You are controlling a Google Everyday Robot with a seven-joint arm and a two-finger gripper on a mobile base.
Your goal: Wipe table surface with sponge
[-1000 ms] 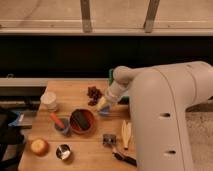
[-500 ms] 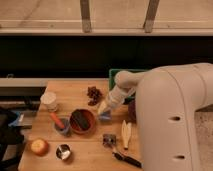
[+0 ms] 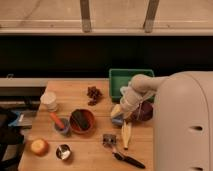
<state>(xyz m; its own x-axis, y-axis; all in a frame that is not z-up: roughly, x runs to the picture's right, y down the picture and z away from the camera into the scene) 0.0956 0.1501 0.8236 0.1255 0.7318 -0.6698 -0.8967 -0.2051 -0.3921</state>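
Along the left of the counter (image 3: pixel 95 149) sit a white cup (image 3: pixel 49 100), an orange fruit (image 3: pixel 39 146) and a small metal cup (image 3: pixel 63 151), pushed toward the edges, perhaps to leave bare wood mid-board. Next come the blue-grey cup (image 3: pixel 62 126) holding a carrot and the orange-red bowl (image 3: pixel 82 121), then the dark grape cluster (image 3: pixel 93 94). Right of centre, the arm reaches down so the tool (image 3: pixel 118 116) hangs a little above the board; a light-blue patch beneath it appears to be the sponge (image 3: pixel 117 120), low enough to rub the surface. The tool pinches it. The green tray (image 3: pixel 131 75) lies behind.
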